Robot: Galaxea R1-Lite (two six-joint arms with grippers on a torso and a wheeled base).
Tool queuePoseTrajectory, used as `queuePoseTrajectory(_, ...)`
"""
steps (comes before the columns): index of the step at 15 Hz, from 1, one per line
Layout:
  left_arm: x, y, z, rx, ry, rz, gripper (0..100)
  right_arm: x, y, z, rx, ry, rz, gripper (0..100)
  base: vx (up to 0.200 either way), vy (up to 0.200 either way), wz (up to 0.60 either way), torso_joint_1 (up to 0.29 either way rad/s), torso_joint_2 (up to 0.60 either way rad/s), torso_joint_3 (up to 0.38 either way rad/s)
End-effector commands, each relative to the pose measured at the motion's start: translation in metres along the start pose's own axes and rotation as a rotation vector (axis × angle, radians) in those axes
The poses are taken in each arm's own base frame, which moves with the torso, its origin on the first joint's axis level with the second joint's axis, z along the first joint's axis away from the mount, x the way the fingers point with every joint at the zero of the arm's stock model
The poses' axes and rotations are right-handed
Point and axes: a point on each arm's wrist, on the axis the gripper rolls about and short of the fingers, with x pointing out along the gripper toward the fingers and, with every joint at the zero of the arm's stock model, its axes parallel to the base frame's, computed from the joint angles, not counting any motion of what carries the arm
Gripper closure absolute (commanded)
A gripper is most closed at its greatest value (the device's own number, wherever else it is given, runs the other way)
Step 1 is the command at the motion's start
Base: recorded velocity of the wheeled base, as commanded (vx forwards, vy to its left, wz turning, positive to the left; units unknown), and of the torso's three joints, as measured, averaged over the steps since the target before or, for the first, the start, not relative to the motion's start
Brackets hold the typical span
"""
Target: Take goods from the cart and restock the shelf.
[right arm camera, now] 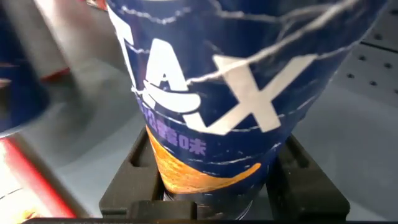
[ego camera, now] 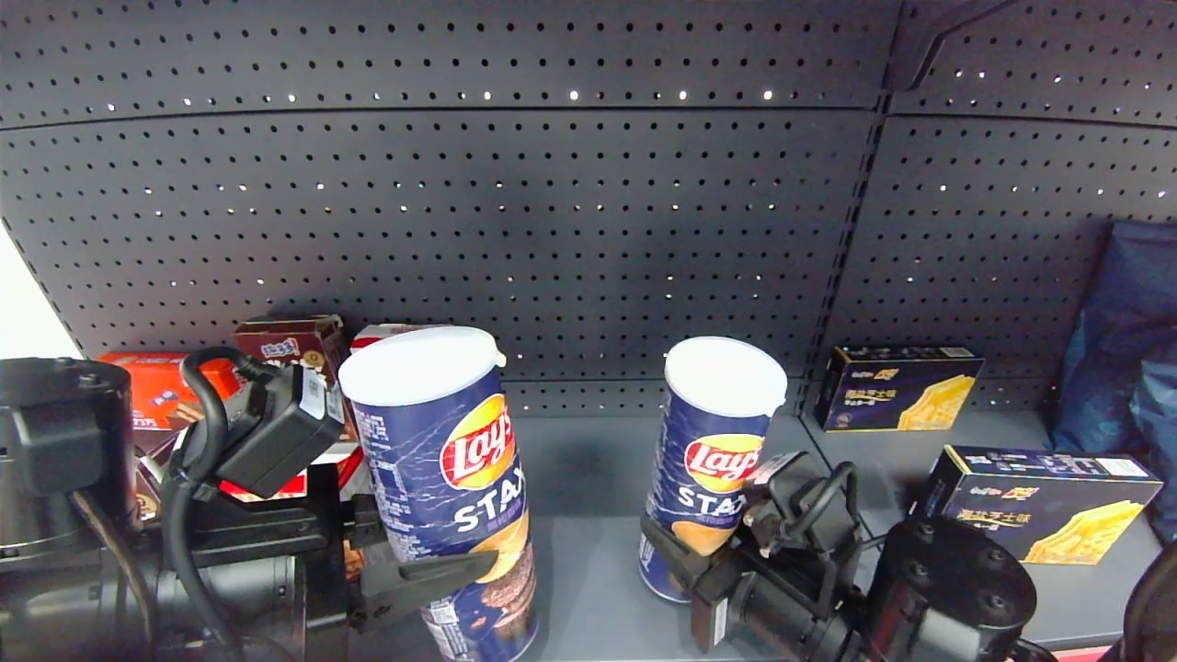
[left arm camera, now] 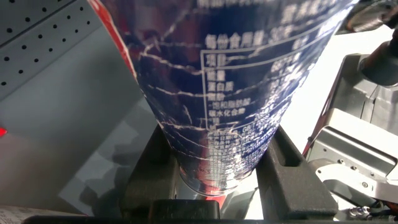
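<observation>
Head view puts the dark perforated back panel point(ego camera: 552, 230) widest of all, standing well beyond both claws. Below it runs the grey shelf deck point(ego camera: 588, 478), which lies under and ahead of the right gripper point(ego camera: 708, 529). Far out to that gripper's right, against the back panel, stand the blue bags point(ego camera: 1122, 340).

Next in size is the left can point(ego camera: 441, 460), a tall blue crisp tube with a white lid, upright and a little tilted. The left gripper point(ego camera: 414, 552) is clamped on its lower half, one dark finger crossing the front of the tube. The left wrist view shows the same can point(left arm camera: 230, 93) wedged between the two black fingers point(left arm camera: 292, 174), touching both. Whether its base rests on anything cannot be told.

The right can point(ego camera: 713, 450), of the same kind, stands upright to the right of the left gripper, with bare deck between the two tubes. The right gripper is clasped round its lower part. In the right wrist view the tube point(right arm camera: 230, 93) sits tight between the fingers point(right arm camera: 134, 174). Its base is on or just above the deck; which, I cannot tell.

Two black-and-yellow boxes lie to the right of the right gripper: the near box point(ego camera: 1039, 501) just beside the arm, the far box point(ego camera: 897, 386) back against the panel. Behind and left of the left gripper sit a red box point(ego camera: 156, 386) and a brown box point(ego camera: 294, 345).
</observation>
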Motion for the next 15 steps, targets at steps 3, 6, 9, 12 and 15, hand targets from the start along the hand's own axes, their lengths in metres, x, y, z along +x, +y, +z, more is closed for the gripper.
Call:
queuePoseTrajectory(3, 0.0, 0.0, 0.0, 0.0, 0.001, 0.0, 100, -0.002, 0.008, -0.005, -0.005, 0.02, 0.028, 100, 0.0, 0.0, 0.0, 0.0, 0.0, 0.0)
queuePoseTrajectory(6, 0.0, 0.0, 0.0, -0.002, 0.001, 0.0, 100, -0.008, 0.006, -0.012, -0.011, 0.054, 0.026, 100, 0.0, 0.0, 0.0, 0.0, 0.0, 0.0)
queuePoseTrajectory(9, 0.0, 0.0, -0.002, -0.005, 0.006, -0.001, 100, -0.012, 0.005, -0.015, -0.014, 0.07, 0.022, 100, 0.0, 0.0, 0.0, 0.0, 0.0, 0.0)
queuePoseTrajectory(12, 0.0, 0.0, -0.002, -0.006, 0.006, 0.001, 100, -0.012, 0.004, -0.017, -0.015, 0.079, 0.017, 100, 0.0, 0.0, 0.0, 0.0, 0.0, 0.0)
queuePoseTrajectory(15, 0.0, 0.0, -0.002, -0.005, 0.007, -0.001, 100, -0.014, 0.003, -0.018, -0.017, 0.085, 0.0, 0, 0.0, 0.0, 0.0, 0.0, 0.0, 0.0)
